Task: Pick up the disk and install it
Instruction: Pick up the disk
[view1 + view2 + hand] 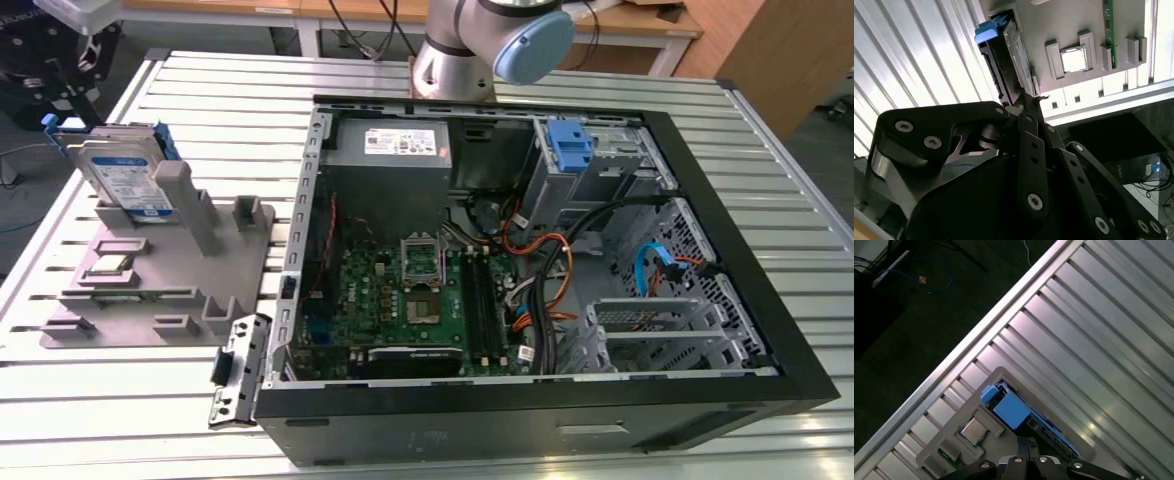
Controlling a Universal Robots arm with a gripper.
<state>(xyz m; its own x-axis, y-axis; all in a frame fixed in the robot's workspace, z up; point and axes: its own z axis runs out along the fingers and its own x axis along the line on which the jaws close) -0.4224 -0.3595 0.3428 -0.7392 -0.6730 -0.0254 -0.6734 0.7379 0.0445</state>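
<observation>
Found disk [124,178] standing upright in grey holder [150,292] on surface [114,400], just ahead of gripper [1025,100]; jaws shut

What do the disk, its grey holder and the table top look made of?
Disk: silvery metal casing with sheen, glossy label; blue edge rails look plastic. Holder: matte grey, probably plastic. Table top: ribbed bright metal, likely aluminium, judging by its glints.

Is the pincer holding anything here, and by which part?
No, nothing: the pincer sits shut right at one end of the disk, which stands upright in the grey holder.
</observation>
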